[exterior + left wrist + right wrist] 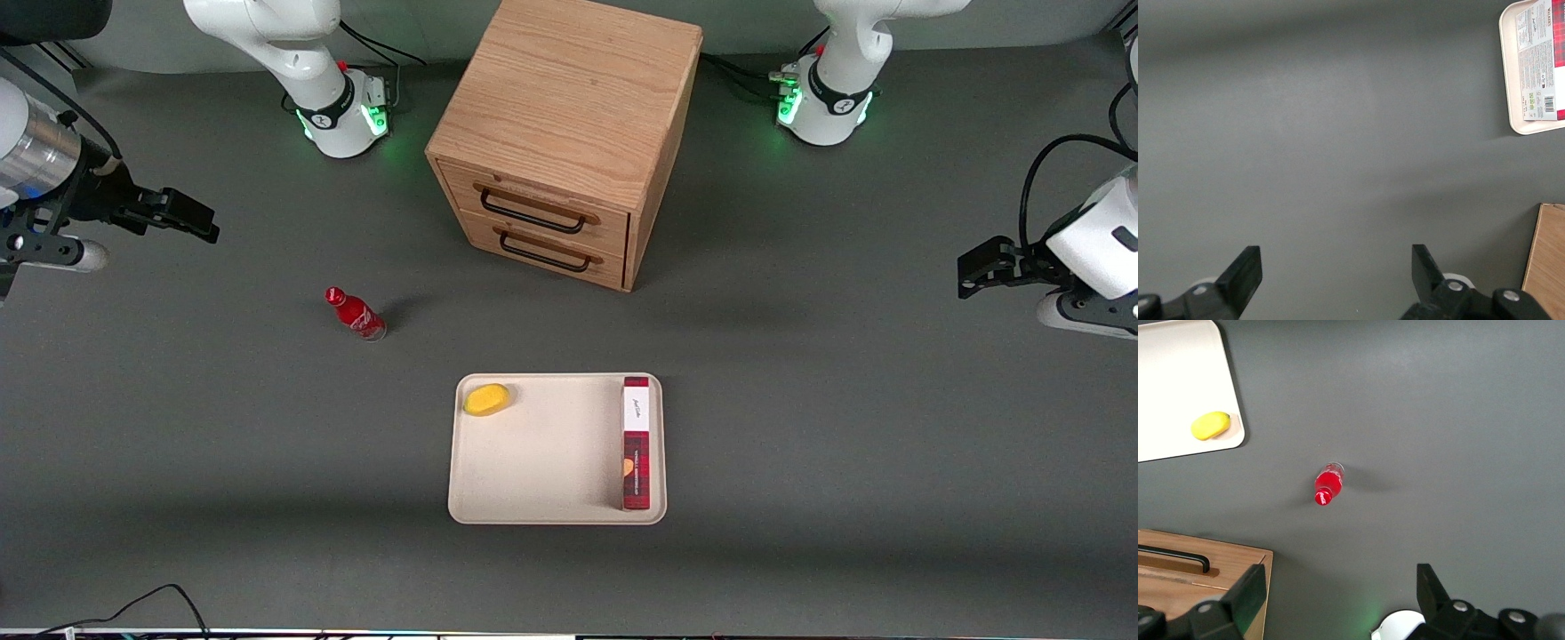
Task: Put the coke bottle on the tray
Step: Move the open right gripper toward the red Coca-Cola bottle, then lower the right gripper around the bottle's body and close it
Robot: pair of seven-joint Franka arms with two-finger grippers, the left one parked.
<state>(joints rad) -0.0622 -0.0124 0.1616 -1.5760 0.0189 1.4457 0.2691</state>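
The coke bottle (357, 316), small and red with a red cap, stands on the grey table between the working arm's end and the tray; it also shows in the right wrist view (1327, 485). The cream-beige tray (542, 453) lies nearer the front camera than the wooden cabinet, and shows in the right wrist view (1178, 380). My right gripper (197, 222) hangs above the table at the working arm's end, well apart from the bottle. Its fingers are open and empty in the right wrist view (1338, 587).
On the tray lie a yellow fruit-like object (487, 399) and a long red plaid box (636, 442) along the edge toward the parked arm. The wooden drawer cabinet (560, 133) stands mid-table, farther from the front camera. Robot bases (342, 111) stand beside it.
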